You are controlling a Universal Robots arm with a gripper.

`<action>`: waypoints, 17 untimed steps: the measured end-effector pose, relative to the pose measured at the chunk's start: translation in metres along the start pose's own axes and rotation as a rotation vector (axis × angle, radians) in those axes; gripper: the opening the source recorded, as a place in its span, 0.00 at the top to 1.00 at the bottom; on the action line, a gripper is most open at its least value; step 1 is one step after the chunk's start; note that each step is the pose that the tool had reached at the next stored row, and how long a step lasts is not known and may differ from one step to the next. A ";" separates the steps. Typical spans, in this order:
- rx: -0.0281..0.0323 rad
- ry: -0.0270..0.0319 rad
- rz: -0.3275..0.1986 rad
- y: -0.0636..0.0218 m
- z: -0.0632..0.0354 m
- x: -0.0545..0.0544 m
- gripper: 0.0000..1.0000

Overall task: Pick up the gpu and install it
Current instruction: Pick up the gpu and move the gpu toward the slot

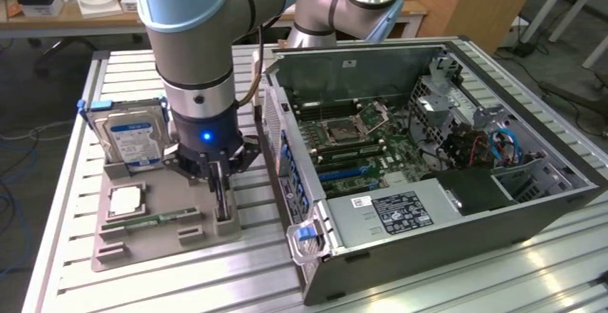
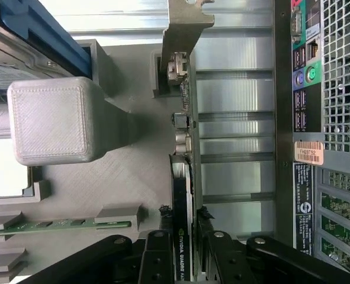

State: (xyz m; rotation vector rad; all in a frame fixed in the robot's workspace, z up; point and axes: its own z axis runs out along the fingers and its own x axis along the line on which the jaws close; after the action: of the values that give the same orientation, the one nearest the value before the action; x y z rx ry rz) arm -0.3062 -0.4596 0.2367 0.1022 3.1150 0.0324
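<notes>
The gpu (image 2: pixel 182 189) stands on edge in the grey holder (image 1: pixel 142 245) beside the computer case (image 1: pixel 428 206), the pincer (image 1: pixel 221 174) over it; whether clamped, I cannot tell. A tilted lift could jam its bracket.

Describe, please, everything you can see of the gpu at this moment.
The gpu is a thin black card with an NVIDIA Quadro label along its edge and a silvery metal bracket carrying connector ports at one end. It stands on edge in a slot of the grey holder tray, beside the open computer case. The gripper is down over it, straddling its edge; whether it clamps the card cannot be told.
</notes>
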 end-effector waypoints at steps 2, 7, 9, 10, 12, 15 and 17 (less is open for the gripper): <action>-0.0001 -0.0001 0.000 0.0000 0.0001 0.000 0.73; -0.0001 -0.0002 0.000 0.0000 0.0001 0.000 0.73; -0.0001 -0.0001 0.000 0.0000 0.0001 0.000 0.73; -0.0002 -0.0001 0.000 0.0000 0.0001 0.000 0.73; -0.0002 -0.0001 0.000 0.0000 0.0001 0.000 0.73; -0.0004 -0.0003 0.000 0.0000 -0.0001 0.000 0.73; -0.0040 -0.0003 0.000 0.0001 -0.0020 0.000 0.73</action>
State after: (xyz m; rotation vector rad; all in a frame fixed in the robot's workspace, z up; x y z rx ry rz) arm -0.3062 -0.4595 0.2387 0.1023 3.1145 0.0387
